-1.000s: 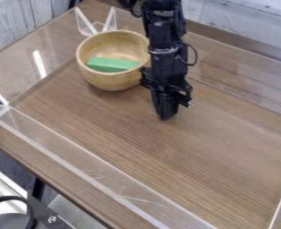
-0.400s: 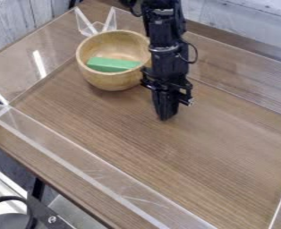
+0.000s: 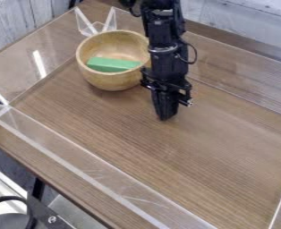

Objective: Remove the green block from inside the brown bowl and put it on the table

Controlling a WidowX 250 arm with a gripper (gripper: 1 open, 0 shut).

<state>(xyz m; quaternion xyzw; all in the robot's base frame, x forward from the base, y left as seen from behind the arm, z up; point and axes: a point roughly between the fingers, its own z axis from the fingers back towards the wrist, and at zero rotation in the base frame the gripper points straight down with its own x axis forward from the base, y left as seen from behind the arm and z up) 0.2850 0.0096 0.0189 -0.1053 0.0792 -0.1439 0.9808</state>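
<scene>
The green block (image 3: 108,64) lies flat inside the brown bowl (image 3: 114,78), which stands at the back left of the table (image 3: 167,161). My black gripper (image 3: 166,114) points down at the tabletop just to the right of the bowl, outside it. Its fingers are pressed together with nothing between them. The tips sit at or very near the wood surface.
Low clear acrylic walls (image 3: 59,170) edge the table on all sides. A pale clear object (image 3: 95,22) stands behind the bowl at the back wall. The arm (image 3: 162,36) rises up behind the bowl's right side.
</scene>
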